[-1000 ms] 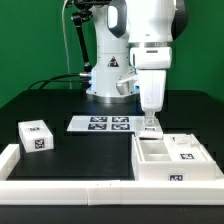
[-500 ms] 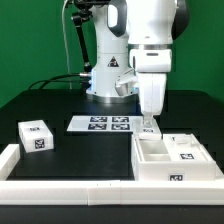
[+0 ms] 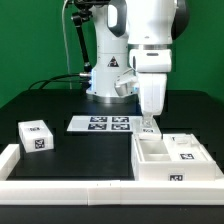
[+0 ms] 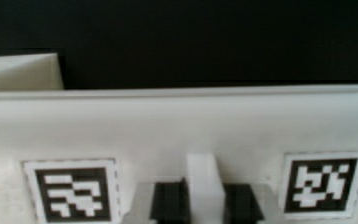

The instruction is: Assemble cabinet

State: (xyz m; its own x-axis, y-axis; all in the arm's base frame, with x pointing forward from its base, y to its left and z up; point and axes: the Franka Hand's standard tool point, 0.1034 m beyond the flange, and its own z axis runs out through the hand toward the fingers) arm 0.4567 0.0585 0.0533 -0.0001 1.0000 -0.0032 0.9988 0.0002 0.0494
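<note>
Fingers (image 4: 163, 205) are nearly together. In the wrist view they sit on either side of a thin white upright rib of a separate panel, with no gap I can make out, so it looks like they're pinching it, though that view is pretty blurry. Two black-and-white tags (image 4: 73, 190) flank them on the white panel.

In the exterior view the gripper (image 3: 148, 124) points straight down at the back left corner of the cabinet (image 3: 175, 165), which sits in the lower right of the frame with its open compartments facing up. A small tagged white block (image 3: 37, 136) is over at the middle left, well apart from it. The marker board (image 3: 103, 124) lies flat at the center of the black table (image 3: 55, 100), and the low white border rail (image 3: 70, 187) runs along the bottom.

Compared with half a second and a second ago — basically nothing has changed. The arm has shifted only slightly, and the cabinet, block and board haven't budged.
</note>
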